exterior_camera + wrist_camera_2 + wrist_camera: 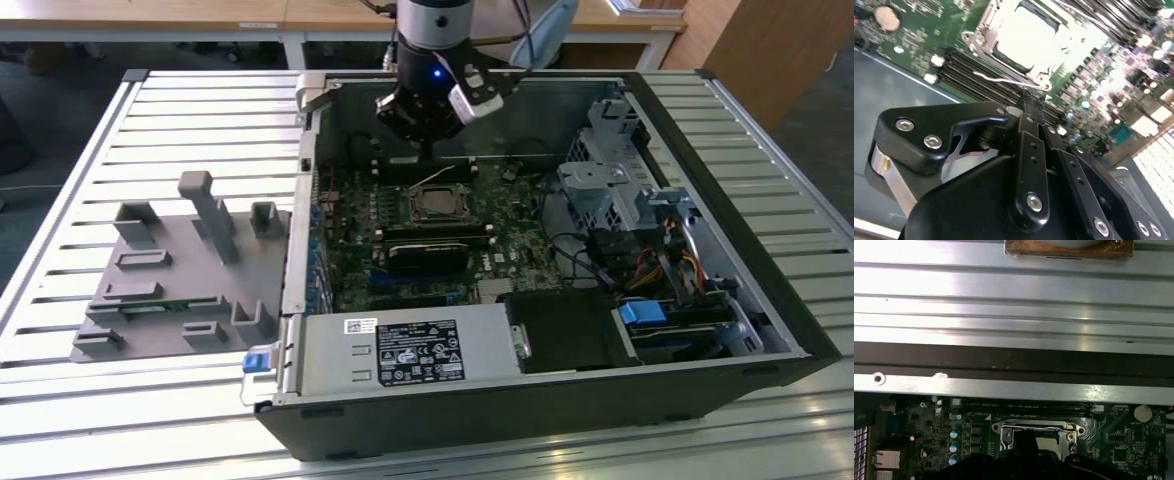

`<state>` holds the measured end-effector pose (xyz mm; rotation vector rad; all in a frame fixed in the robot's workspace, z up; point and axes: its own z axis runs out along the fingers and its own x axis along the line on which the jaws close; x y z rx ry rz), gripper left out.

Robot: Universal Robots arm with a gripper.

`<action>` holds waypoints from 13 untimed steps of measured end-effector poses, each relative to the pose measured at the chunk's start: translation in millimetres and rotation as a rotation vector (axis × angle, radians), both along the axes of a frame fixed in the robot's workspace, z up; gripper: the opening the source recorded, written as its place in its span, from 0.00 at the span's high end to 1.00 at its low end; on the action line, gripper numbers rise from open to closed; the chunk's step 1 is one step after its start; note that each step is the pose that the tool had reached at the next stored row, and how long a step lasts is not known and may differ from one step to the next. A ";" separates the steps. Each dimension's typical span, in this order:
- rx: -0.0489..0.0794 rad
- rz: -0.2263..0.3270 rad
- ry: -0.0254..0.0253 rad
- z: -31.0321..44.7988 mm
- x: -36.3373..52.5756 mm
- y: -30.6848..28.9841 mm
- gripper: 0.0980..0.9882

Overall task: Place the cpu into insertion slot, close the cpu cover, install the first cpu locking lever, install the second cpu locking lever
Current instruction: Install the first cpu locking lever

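The insertion slot [435, 205] sits on the motherboard [523, 250] inside the case [534, 405].

One black metal computer box [534, 425]. One green circuit board [350, 262]. One silvery square metal cpu cover [437, 207]. One black gripper [424, 155]. One grey plastic tray [174, 285]. One silver power box [400, 352].

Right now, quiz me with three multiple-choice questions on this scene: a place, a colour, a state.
1. Where is the gripper? A outside the computer case; B inside it, beside the insertion slot; C inside it, far from the slot.
2. The circuit board is? A red; B green; C blue.
3. The cpu cover is? A standing upright; B taken off; C lying flat over the slot.
B: the exterior view shows it hanging by the slot. B: green in both wrist views. C: its frame lies flat in the first wrist view.
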<state>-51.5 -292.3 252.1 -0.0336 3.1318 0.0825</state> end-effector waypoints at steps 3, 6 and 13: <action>0.005 0.000 0.0001 -0.3 2.6 -0.3 0.98; 0.042 0.000 -0.0007 -0.4 2.6 -1.8 0.98; 0.048 0.000 -0.0112 -8.1 2.9 -1.9 0.98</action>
